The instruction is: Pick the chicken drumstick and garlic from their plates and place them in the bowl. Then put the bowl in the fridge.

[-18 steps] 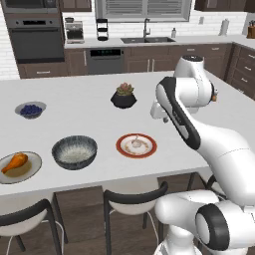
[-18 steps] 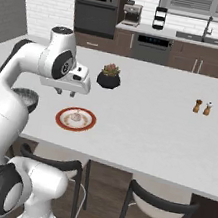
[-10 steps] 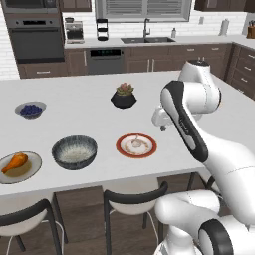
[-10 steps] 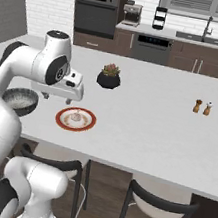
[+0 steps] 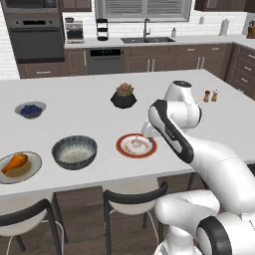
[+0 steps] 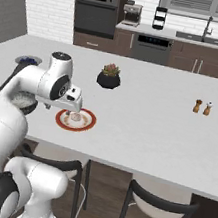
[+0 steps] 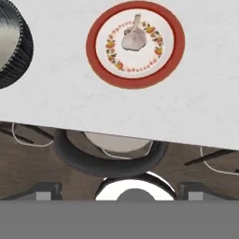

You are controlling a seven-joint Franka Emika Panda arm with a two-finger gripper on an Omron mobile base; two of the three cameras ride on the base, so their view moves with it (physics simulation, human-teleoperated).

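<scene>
The garlic [image 7: 133,38] lies on the white plate with the red-orange rim [image 7: 135,74], near the counter's front edge [image 5: 136,146] [image 6: 76,119]. My gripper [image 7: 120,192] hangs open just above this plate [image 5: 148,131] [image 6: 73,112], its fingertips [image 7: 44,191] wide apart with nothing between them. The dark grey bowl [image 5: 74,152] stands left of that plate, partly behind my arm in the right base view [image 6: 21,100]. Further left, the chicken drumstick [image 5: 15,161] rests on the beige plate [image 5: 22,172]. The fridge is out of view.
A small bowl of blueberries [image 5: 31,109] and a black plant pot [image 5: 123,97] stand further back on the counter. Salt and pepper shakers [image 6: 203,107] are to the right. Dark stools [image 5: 134,196] stand under the counter's front edge.
My arm has swung down and toward the red-rimmed plate, bringing the hand low over the garlic. Nothing on the counter has moved.
</scene>
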